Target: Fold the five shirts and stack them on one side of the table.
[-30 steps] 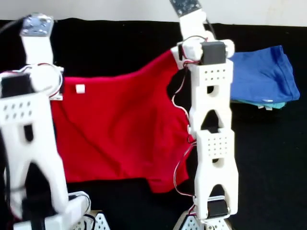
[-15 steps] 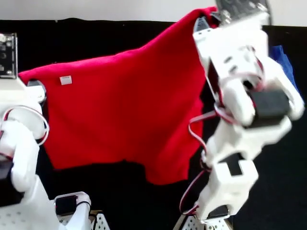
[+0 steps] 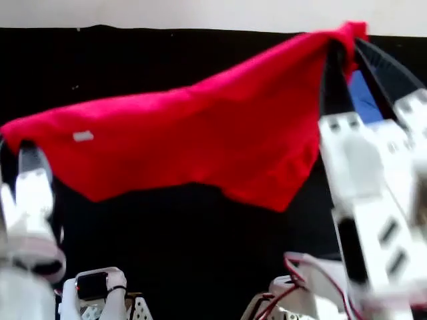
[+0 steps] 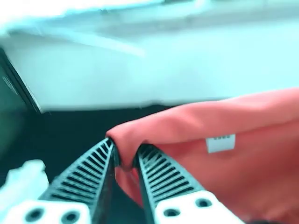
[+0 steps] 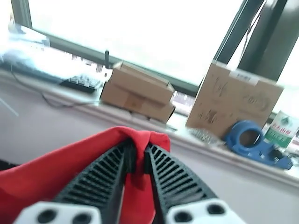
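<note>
A red shirt (image 3: 200, 133) hangs stretched in the air above the black table (image 3: 167, 267), held up by both arms. My left gripper (image 3: 17, 143) is shut on its left corner, near a small white label (image 3: 83, 136). In the left wrist view the black ribbed fingers (image 4: 159, 172) pinch a fold of the red shirt (image 4: 210, 154). My right gripper (image 3: 343, 37) is shut on the shirt's higher right corner. The right wrist view has that gripper (image 5: 138, 156) clamped on a bunch of red shirt (image 5: 70, 172). A folded blue shirt (image 3: 363, 97) lies on the table behind the right arm.
Both white arm bases (image 3: 100, 293) stand at the table's near edge. Beyond the table's far edge rises a pale wall (image 3: 200, 13). Past the shirt, the right wrist view takes in a window sill with cardboard boxes (image 5: 233, 107) and a blue tape dispenser (image 5: 254, 142).
Both arms have lifted the red shirt off the table and raised it high. The right corner went up and to the right, and the hem now hangs free.
</note>
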Controlling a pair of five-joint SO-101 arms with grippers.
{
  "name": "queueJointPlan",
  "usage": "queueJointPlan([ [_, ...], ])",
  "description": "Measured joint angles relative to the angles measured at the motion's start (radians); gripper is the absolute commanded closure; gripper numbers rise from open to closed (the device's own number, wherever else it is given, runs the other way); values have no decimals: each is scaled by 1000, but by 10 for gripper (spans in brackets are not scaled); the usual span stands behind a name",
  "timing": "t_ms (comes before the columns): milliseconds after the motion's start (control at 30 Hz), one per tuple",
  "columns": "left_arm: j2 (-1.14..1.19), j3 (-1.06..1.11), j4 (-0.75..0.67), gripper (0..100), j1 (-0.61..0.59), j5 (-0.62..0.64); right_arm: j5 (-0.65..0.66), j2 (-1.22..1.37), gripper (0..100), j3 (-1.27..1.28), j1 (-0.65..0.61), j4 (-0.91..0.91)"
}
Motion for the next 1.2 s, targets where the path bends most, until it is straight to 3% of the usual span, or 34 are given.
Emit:
queueJointPlan([
  [267,-72,0,0,992,0,0,0,-118,992,9,0,0],
  [500,-12,89,-12,992,0,0,0,-64,992,310,-11,-158],
  [833,474,164,-212,992,-2,0,-3,305,992,770,-69,-516],
  [967,726,32,-232,992,0,0,-3,425,992,787,-71,-634],
  [1200,1062,-244,-164,992,0,0,-3,520,992,796,-71,-655],
])
